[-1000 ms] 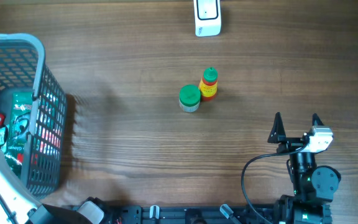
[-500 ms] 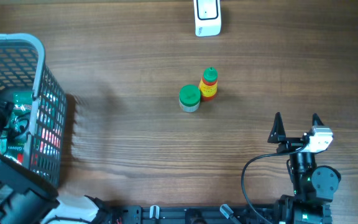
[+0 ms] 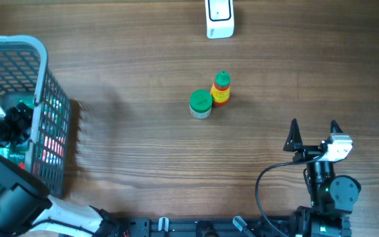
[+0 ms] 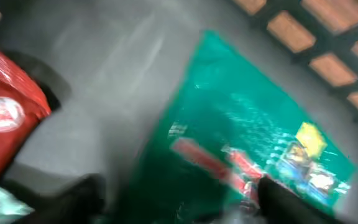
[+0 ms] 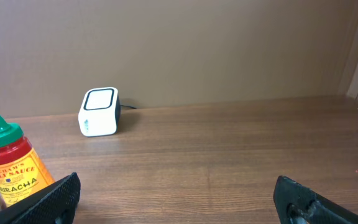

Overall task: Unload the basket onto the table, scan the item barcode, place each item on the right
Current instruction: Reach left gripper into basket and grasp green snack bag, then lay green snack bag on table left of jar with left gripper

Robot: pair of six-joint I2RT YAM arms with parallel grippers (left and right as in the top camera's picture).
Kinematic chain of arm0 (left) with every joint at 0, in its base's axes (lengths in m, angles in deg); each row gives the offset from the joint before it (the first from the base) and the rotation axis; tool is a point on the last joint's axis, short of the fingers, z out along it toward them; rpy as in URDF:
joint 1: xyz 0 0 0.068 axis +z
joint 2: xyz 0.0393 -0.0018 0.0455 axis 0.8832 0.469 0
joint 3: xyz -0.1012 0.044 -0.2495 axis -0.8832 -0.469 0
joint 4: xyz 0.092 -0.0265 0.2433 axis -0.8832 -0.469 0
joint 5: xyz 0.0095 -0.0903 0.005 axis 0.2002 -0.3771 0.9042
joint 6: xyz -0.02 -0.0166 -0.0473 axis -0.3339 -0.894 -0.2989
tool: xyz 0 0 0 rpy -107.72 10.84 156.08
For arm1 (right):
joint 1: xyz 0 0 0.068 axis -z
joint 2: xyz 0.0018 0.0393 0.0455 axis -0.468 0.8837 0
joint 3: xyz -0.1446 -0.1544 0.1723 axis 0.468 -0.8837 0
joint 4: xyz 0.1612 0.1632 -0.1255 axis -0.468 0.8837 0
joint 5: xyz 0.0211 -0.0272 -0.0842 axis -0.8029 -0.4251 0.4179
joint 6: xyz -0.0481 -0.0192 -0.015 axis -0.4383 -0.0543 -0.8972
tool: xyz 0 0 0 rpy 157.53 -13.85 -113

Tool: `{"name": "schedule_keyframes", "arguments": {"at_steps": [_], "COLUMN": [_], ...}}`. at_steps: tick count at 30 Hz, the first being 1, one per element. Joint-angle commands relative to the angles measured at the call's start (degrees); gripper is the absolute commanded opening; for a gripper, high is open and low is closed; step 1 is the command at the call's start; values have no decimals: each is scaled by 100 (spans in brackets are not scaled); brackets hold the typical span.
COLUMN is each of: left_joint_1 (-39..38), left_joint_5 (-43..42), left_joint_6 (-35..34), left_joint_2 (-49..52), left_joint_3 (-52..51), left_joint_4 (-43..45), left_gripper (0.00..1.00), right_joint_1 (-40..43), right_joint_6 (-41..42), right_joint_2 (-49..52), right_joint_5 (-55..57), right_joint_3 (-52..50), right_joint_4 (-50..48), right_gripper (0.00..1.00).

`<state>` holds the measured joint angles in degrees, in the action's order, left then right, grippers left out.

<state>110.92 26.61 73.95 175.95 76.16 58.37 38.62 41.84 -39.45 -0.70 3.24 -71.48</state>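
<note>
Our left hand (image 4: 179,208) hung inside the basket (image 3: 15,43) at nine o'clock, fingers apart over the green packet (image 4: 247,118). Our right hand (image 3: 314,135) sat at five o'clock, fingers spread, empty. The scanner (image 3: 220,18) stood at twelve.

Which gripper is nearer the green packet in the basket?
Left. The left gripper hangs inside the basket, just above the green packet. The right gripper sits far across the table, beyond the sriracha bottle.

We see a white scanner (image 5: 99,112) by the wall (image 5: 197,50), a sriracha bottle (image 5: 8,165) at left, and our right gripper (image 5: 176,190) spread wide over the table (image 5: 229,149).
</note>
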Motion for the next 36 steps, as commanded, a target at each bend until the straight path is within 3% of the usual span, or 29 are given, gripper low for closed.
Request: {"name": "schedule_keyframes", "arguments": {"at_steps": [1, 6, 10, 17, 24, 26, 29, 32, 36], "left_joint_1": [9, 11, 11, 11, 9, 9, 0, -356, -1871], "left_joint_5": [-120, -695, -691, -387, -404, -916, -1945, -2361, -2509], "left_joint_6": [363, 243, -361, -557, -2750, -3296, -3510, -4074, -4113], "left_joint_2": [142, -61, -938, -2546, -4391, -4769, -5029, -5093, -5036], "left_joint_3": [35, 212, 870, 1027, 1027, 1027, 1027, 1027, 1027], "left_joint_4": [-173, -282, -278, -184, 1185, 1379, 1534, 1755, 1980], "left_gripper": [4, 4, 4, 4, 4, 4, 4, 4, 4], "right_joint_1": [17, 17, 17, 17, 17, 17, 17, 17, 17], "right_joint_6": [-55, -52, -52, -55, -55, -52, -52, -52, -52], "right_joint_2": [-33, -33, -33, -31, -33, -31, -31, -33, -31], "right_joint_5": [92, 92, 92, 92, 92, 92, 92, 92, 92], "right_joint_3": [-4, -4, -4, -4, -4, -4, -4, -4, -4], "right_joint_4": [-17, -17, -17, -17, -17, -17, -17, -17, -17], "right_gripper": [100, 100, 100, 100, 100, 100, 100, 100, 100]}}
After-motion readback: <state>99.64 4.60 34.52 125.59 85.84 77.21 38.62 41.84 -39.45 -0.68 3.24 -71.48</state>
